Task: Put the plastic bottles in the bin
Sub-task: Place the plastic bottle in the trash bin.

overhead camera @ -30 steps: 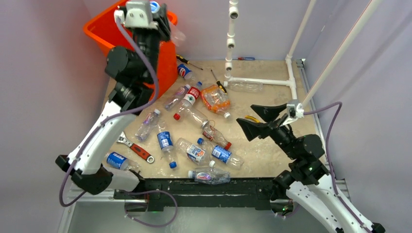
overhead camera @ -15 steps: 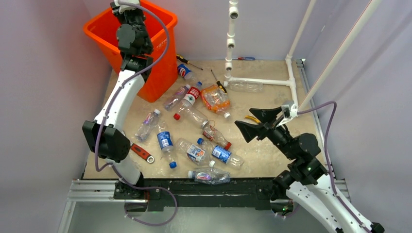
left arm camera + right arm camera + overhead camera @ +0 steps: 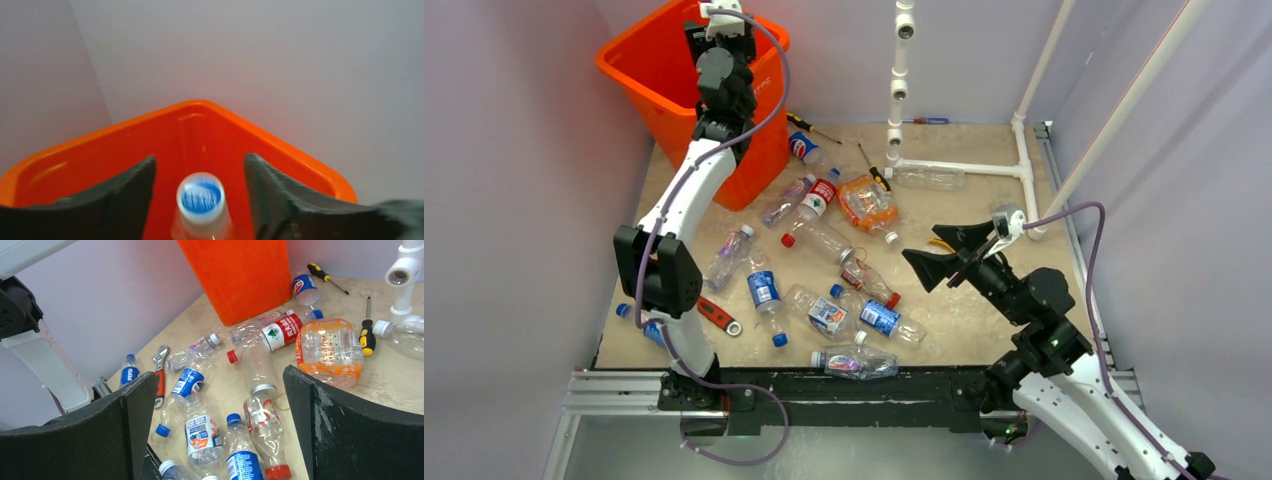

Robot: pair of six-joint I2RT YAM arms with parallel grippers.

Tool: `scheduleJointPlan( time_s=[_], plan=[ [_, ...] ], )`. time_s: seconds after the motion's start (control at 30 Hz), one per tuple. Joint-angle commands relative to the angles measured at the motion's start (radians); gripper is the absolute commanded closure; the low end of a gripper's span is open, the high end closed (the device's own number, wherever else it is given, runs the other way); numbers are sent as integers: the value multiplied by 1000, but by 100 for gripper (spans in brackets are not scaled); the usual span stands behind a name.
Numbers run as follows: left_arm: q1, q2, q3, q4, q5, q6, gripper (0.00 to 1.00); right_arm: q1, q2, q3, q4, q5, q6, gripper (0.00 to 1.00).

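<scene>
Overhead, the bin stands at the eleven o'clock corner of the table, and the left arm reaches up so that the left gripper hangs over its mouth. That looks like the right spot for a drop, since anything let go there falls inside. The plastic bottles not yet dealt with lie scattered from the centre towards seven o'clock, mixed with a red-handled wrench and screwdrivers. One more lies against the white pipe frame near one o'clock. The right gripper hovers at four o'clock, jaws spread wide and empty, turned towards the litter, probably readied for a pick while the other arm unloads. From the left wrist, a blue-capped bottle points its cap at the camera between the fingers, with orange bin wall behind it. The jaws stand apart, with a gap on each side of cap and neck, so I judge the bottle loose and about to drop. Its body is cut off at six o'clock, so contact lower down cannot be ruled out. From the right wrist, the parted fingers frame several bottles around six o'clock, the bin's outer wall rises at twelve, and nothing sits between the pads.
</scene>
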Motion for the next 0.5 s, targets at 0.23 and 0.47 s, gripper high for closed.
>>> scheduleJointPlan(
  time_s=[0.23,0.47],
  plan=[
    [-145,-149,154,-96,-7,18,6,5,18,21,-1,15,6,1],
    [-299,-311,68,-365,153,-230,4,5,45,22,18,38,112,1]
  ],
)
